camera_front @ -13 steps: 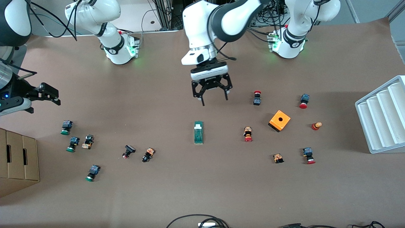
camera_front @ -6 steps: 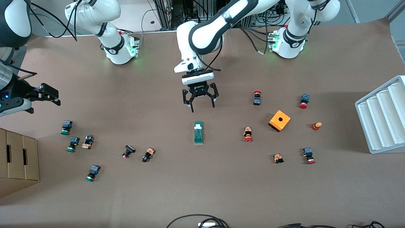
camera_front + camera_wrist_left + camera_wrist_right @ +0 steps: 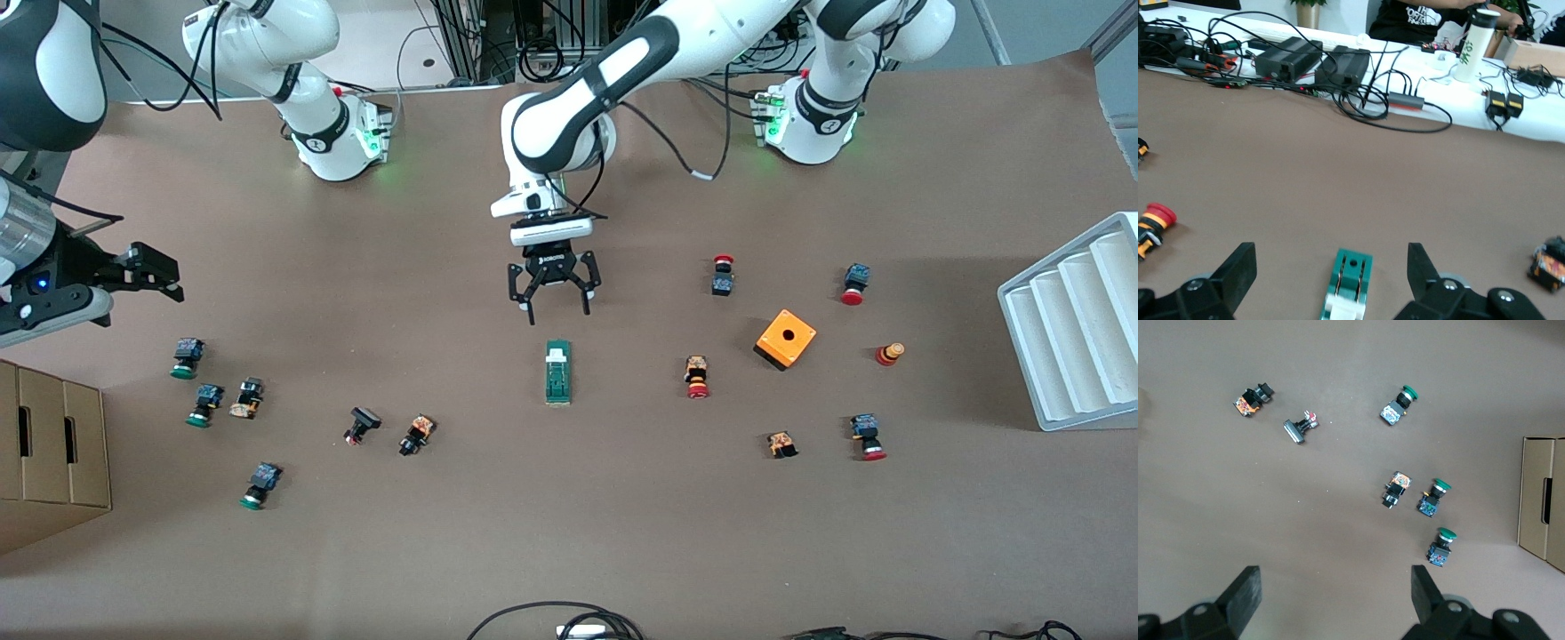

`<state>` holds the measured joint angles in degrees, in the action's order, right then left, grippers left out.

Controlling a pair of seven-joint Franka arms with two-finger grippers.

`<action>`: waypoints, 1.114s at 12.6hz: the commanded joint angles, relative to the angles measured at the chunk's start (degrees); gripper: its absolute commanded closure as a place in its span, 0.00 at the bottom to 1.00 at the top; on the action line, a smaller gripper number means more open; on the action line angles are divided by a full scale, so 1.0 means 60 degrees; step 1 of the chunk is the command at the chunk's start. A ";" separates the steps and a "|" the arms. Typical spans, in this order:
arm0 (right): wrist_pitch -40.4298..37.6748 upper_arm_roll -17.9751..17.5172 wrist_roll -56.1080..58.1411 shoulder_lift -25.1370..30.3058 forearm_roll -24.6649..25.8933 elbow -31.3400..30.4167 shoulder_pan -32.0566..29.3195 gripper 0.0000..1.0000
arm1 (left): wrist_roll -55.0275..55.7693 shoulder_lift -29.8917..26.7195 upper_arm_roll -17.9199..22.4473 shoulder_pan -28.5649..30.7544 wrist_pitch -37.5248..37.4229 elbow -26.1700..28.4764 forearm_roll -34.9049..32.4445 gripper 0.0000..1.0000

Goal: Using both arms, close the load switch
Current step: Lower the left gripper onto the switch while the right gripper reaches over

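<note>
Front view: the load switch [image 3: 557, 372] lies mid-tabletop [image 3: 569, 533]; the left gripper [image 3: 550, 308] hangs just above it, fingers spread wide, empty. The right gripper [image 3: 164, 283] waits near the right arm's end.

Left wrist view: fingers [image 3: 1238, 267] apart, touching nothing.

Right wrist view: fingers [image 3: 1245, 593] apart, empty.

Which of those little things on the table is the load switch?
Look just below the left arm's open claw at mid-table. The load switch lies there alone: a narrow green block with a white end, longer than any push button.
</note>
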<state>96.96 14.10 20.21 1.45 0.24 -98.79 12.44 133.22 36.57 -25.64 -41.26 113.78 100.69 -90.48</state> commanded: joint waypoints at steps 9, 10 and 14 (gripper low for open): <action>0.0422 -0.0050 -0.2757 -0.1148 -0.1314 0.0439 0.0971 0.00 | 0.2184 0.2150 -0.0048 -0.0799 -0.2117 -0.0770 -0.2700 0.00; 0.0437 -0.0050 -0.3479 -0.1265 -0.1314 0.0512 0.1249 0.00 | 0.2244 0.2413 -0.0048 -0.0813 -0.2146 -0.0988 -0.2819 0.00; 0.0422 -0.0036 -0.6554 -0.1982 -0.2102 0.1141 0.2246 0.00 | 0.2230 0.3000 -0.0033 -0.0960 -0.2394 -0.1195 -0.3229 0.01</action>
<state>99.94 13.35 -12.42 -6.65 -9.58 -96.33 23.99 145.98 52.49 -25.80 -46.11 101.61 95.28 -108.00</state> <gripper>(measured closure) 0.000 0.004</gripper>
